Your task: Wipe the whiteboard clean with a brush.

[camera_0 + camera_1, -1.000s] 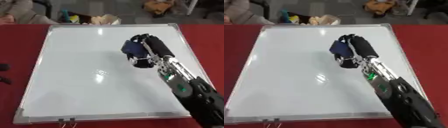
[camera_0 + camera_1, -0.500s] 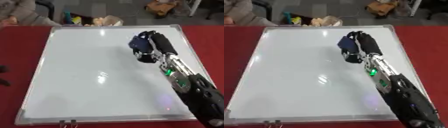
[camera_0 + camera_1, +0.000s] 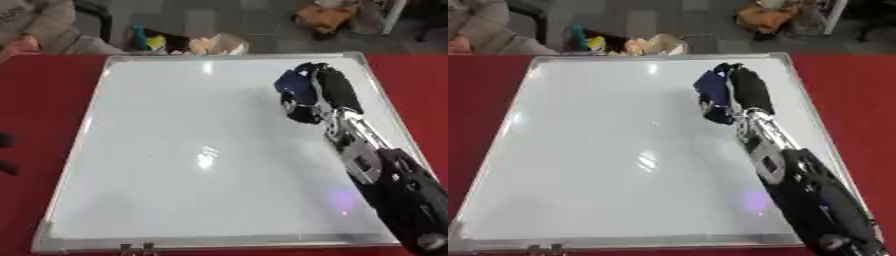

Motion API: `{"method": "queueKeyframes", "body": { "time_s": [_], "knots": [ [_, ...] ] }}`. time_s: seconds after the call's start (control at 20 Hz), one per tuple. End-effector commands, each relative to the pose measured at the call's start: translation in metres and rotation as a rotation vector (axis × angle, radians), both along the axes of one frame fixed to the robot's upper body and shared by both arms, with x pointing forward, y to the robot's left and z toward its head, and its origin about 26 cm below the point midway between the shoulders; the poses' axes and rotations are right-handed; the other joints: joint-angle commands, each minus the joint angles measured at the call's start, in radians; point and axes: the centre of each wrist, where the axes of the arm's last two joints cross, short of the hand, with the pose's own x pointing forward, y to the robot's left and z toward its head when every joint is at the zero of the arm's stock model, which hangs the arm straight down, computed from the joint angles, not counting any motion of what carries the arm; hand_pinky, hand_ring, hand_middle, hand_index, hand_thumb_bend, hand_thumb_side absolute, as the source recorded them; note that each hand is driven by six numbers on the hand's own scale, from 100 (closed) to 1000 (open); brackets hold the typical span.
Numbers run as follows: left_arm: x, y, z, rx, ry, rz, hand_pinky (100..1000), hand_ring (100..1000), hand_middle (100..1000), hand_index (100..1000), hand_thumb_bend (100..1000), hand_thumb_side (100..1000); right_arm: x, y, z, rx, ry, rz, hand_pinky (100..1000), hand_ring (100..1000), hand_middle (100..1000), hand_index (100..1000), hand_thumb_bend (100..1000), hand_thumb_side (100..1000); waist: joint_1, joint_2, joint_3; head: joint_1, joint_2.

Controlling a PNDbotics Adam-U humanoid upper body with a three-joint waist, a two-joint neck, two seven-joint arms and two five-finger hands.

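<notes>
The right hand (image 3: 322, 92) sits in the upper right of the frame with its fingers curled round a dark blue brush (image 3: 293, 87), which is held above the whiteboard (image 3: 175, 150) near its far right corner. The board's long axis runs from the left of the frame to the right, and nearly all its surface, which looks clean, lies left of and below the hand. The left hand's fingertips show at the left edge of the left eye view
</notes>
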Motion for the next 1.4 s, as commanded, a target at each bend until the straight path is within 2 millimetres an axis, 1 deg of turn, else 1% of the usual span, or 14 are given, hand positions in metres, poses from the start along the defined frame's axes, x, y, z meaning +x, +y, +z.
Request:
{"method": "queueKeyframes", "body": {
  "time_s": [0.05,0.55,0.65,0.7,0.75,0.85,1.0,1.15,1.2,1.25,1.3,1.35,1.4],
  "knots": [
    [0.0,0.0,0.009,0.01,-0.03,-0.01,415,687,544,604,245,948,0.006,-0.013,0.008,0.014,-0.035,-0.049,242,468,469,784,100,228,0.001,-0.016,0.002,-0.001,-0.013],
    [0.0,0.0,0.009,0.011,-0.03,-0.01,415,688,544,604,245,948,0.017,-0.037,-0.019,0.048,0.015,-0.158,267,482,473,784,100,265,0.001,-0.014,0.01,-0.002,-0.015],
    [0.0,0.0,0.009,0.01,-0.031,-0.01,415,688,544,604,245,948,0.018,-0.041,-0.024,0.047,0.028,-0.171,291,501,477,786,100,280,0.001,-0.014,0.01,-0.001,-0.016],
    [0.0,0.0,0.009,0.01,-0.031,-0.01,416,688,544,604,245,948,0.018,-0.043,-0.027,0.046,0.036,-0.178,311,520,480,787,100,261,0.001,-0.013,0.009,-0.002,-0.016],
    [0.0,0.0,0.009,0.01,-0.031,-0.01,416,688,544,604,245,948,0.019,-0.045,-0.03,0.043,0.044,-0.184,328,536,484,788,100,312,0.001,-0.013,0.009,-0.002,-0.015],
    [0.0,0.0,0.009,0.01,-0.03,-0.01,416,688,544,604,244,948,0.02,-0.048,-0.035,0.037,0.061,-0.195,346,551,489,788,100,324,0.001,-0.012,0.009,-0.002,-0.015],
    [0.0,-0.001,0.009,0.01,-0.03,-0.011,416,688,544,604,244,949,0.02,-0.051,-0.04,0.027,0.081,-0.203,390,585,499,780,100,378,0.001,-0.012,0.008,-0.001,-0.014],
    [0.0,0.0,0.009,0.01,-0.03,-0.011,416,688,544,604,244,949,0.02,-0.052,-0.044,0.018,0.097,-0.202,410,601,504,776,100,397,0.001,-0.012,0.007,-0.001,-0.013],
    [0.0,-0.001,0.009,0.01,-0.03,-0.011,416,688,543,604,244,949,0.02,-0.052,-0.045,0.016,0.106,-0.201,444,631,513,773,100,432,0.0,-0.012,0.006,-0.002,-0.012],
    [0.0,-0.001,0.009,0.01,-0.03,-0.011,416,688,543,604,245,949,0.02,-0.052,-0.046,0.015,0.115,-0.2,462,649,518,770,100,446,0.0,-0.012,0.006,-0.002,-0.012],
    [0.0,-0.001,0.009,0.01,-0.03,-0.011,416,688,543,604,245,949,0.02,-0.053,-0.047,0.014,0.122,-0.2,462,649,518,770,100,446,0.0,-0.012,0.006,-0.001,-0.011],
    [0.0,-0.001,0.009,0.009,-0.03,-0.011,416,689,543,604,245,949,0.02,-0.053,-0.048,0.012,0.131,-0.197,497,681,533,766,100,494,-0.001,-0.012,0.006,-0.001,-0.011],
    [0.0,0.0,0.009,0.009,-0.03,-0.01,416,689,543,604,245,949,0.02,-0.053,-0.049,0.01,0.138,-0.194,504,688,537,767,100,504,-0.001,-0.012,0.005,0.0,-0.01]
  ]
}}
